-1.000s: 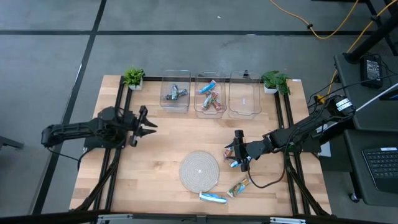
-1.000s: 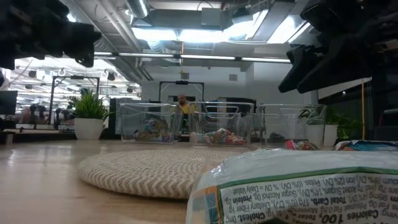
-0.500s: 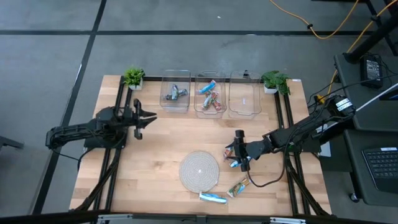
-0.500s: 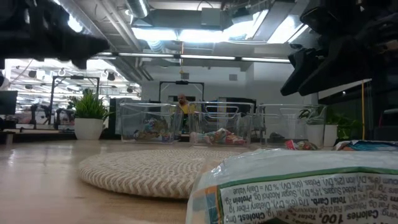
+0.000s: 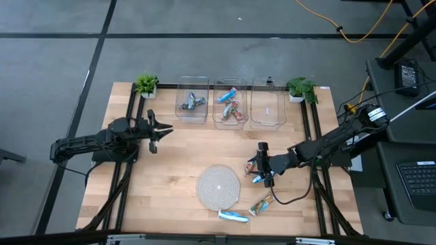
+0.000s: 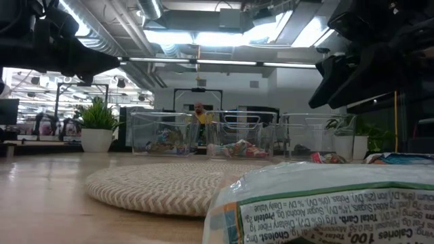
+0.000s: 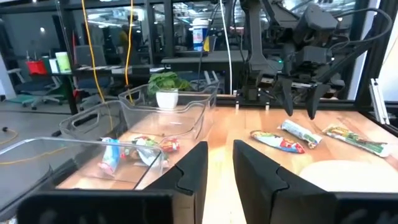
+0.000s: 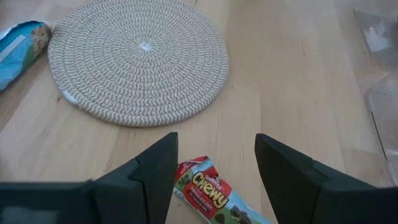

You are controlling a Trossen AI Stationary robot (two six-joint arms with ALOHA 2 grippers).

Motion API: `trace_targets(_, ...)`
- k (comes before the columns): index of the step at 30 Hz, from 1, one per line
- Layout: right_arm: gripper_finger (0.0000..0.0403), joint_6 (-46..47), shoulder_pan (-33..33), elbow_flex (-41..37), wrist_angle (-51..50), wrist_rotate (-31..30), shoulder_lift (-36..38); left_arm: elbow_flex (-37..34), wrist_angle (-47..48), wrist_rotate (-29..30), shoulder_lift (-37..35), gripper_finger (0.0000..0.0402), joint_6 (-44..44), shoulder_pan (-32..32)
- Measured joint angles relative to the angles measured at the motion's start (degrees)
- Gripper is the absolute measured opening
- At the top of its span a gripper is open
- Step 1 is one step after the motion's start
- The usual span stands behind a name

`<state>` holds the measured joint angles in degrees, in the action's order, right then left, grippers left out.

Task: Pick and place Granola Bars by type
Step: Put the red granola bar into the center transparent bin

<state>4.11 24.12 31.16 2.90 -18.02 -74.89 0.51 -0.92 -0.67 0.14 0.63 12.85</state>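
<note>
A: Shiny foil fills the low view's lower right: a granola bar [image 6: 325, 203] lying right by the lens. Which step is this?

B: A pick, I judge. Centre-right in the high view, the right gripper [image 5: 263, 163] hangs with jaws spread, empty, over a red Chewy bar [image 8: 205, 190] beside the woven mat [image 5: 219, 185].

A: Next?

B: Drop straight, pinch the wrapper across its width.

A: The left gripper [image 5: 158, 128]?

B: Mid-left, fingers nearly together, empty. Sorted bars lie in the clear bins [image 5: 230, 103] at the top.
</note>
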Motion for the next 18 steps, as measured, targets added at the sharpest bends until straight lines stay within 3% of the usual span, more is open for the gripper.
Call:
trace_targets(12, 0.0216, -2.03, 0.0, 0.0, -0.34, 0.26, 0.01, -0.02, -0.51, -0.39, 0.0, 0.0072, -1.32, 0.02)
trace_targets(18, 0.022, -1.33, 0.0, 0.0, -5.39, 0.26, 0.02, -0.02, -0.51, -0.39, 0.0, 0.0069, -1.35, 0.01)
